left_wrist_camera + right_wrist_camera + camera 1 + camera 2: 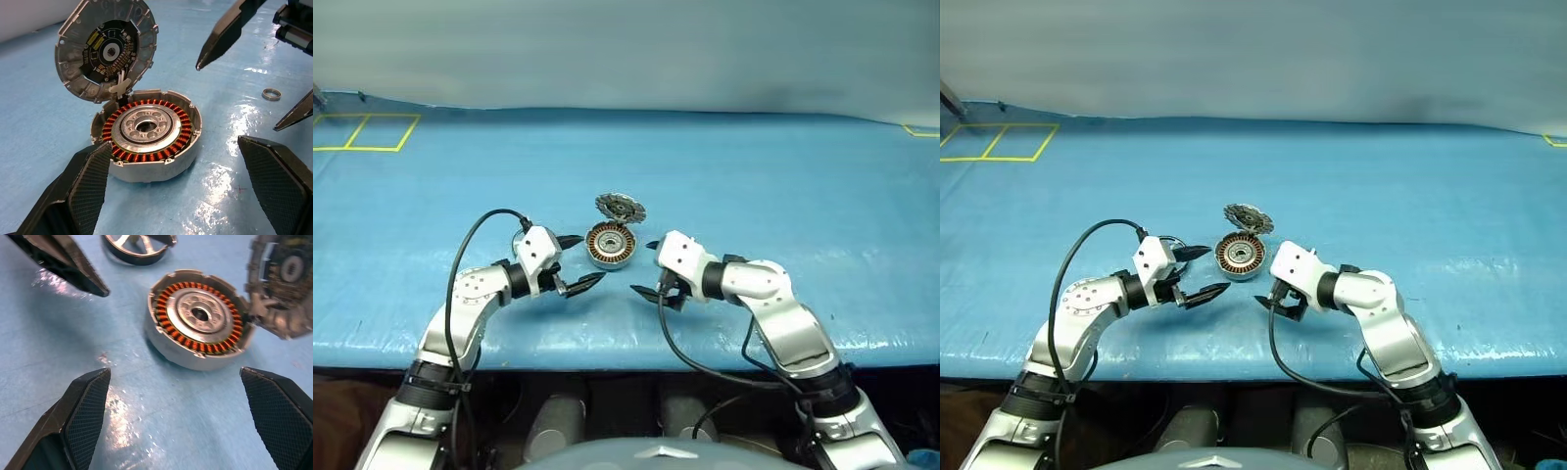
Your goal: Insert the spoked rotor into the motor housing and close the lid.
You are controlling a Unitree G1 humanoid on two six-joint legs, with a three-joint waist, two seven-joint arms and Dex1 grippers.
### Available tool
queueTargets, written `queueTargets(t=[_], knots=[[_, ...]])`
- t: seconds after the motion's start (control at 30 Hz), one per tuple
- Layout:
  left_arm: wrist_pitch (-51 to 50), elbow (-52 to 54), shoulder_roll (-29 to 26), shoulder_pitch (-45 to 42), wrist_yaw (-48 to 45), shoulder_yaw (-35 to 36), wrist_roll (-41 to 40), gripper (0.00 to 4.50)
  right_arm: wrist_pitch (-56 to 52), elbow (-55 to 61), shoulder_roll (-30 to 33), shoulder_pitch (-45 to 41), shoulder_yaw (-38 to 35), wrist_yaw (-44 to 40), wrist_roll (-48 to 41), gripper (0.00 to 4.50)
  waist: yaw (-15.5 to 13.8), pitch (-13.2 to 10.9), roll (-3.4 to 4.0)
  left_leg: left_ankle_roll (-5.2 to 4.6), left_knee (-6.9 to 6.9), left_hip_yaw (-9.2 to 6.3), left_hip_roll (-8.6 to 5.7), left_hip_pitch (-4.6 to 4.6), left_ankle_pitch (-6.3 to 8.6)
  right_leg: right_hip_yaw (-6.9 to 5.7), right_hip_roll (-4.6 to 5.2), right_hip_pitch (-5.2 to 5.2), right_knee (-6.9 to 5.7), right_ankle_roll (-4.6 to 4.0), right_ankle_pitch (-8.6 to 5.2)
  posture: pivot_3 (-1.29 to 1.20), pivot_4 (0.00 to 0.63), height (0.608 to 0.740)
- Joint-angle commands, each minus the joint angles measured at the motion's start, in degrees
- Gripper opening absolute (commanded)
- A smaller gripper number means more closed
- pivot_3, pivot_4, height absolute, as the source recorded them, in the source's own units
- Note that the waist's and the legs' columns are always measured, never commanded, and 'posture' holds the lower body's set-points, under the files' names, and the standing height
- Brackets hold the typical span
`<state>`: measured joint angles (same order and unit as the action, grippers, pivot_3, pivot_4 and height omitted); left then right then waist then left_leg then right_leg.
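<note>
The motor housing (pixel 610 245) sits on the blue table, its copper windings ringing a silver centre with a hole (pixel 145 128). The lid (pixel 105 46) stands tilted open at the housing's far rim, inner face showing. On the table to the housing's left lies the spoked rotor (pixel 139 247), partly hidden behind my left gripper. That left gripper (pixel 588 259) hangs open just left of the housing, holding nothing. On the other side my right gripper (pixel 643 267) is open and holds nothing. Both point inward at the housing.
A small ring (pixel 270 93) lies on the table near the right gripper's fingers. Blue covering (pixel 783 176) spreads over the table, with yellow tape squares (pixel 367 132) at the far left. The table's front edge runs just below both arms.
</note>
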<state>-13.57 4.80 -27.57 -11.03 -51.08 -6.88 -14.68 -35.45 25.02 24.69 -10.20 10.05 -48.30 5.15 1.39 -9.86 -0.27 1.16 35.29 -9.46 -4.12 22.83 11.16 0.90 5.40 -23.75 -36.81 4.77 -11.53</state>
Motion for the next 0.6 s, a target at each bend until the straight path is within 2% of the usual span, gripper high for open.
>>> queueTargets(t=[0.03,0.17,0.6], knots=[[-0.92,0.48,0.14,-0.83,-0.85,1.02,-2.22,4.50,1.64,2.00,0.52,3.74,-5.20,4.22,-1.95,4.46,-0.16,0.00,0.00,0.00,0.01,-0.01,0.01,-0.02,0.00,-0.02,0.00,0.03,0.00,-0.14,-0.08,0.00,0.150,0.740],[-1.25,0.14,0.11,-1.54,-2.68,0.93,-3.96,4.50,-1.53,1.90,-2.18,6.90,-10.09,7.28,-7.01,4.46,-0.11,-0.01,-0.01,0.00,0.04,0.01,0.01,0.00,0.00,0.00,0.00,0.03,0.00,-0.14,-0.09,0.00,0.150,0.740],[0.05,-0.91,-0.31,-1.27,-6.43,1.43,-6.19,4.50,-3.66,2.10,2.26,15.53,-8.68,10.79,-9.35,4.46,-0.24,-0.01,-0.02,-0.01,0.05,0.03,0.01,0.01,0.00,0.00,0.02,0.06,0.03,-0.19,-0.13,0.00,0.150,0.740]])
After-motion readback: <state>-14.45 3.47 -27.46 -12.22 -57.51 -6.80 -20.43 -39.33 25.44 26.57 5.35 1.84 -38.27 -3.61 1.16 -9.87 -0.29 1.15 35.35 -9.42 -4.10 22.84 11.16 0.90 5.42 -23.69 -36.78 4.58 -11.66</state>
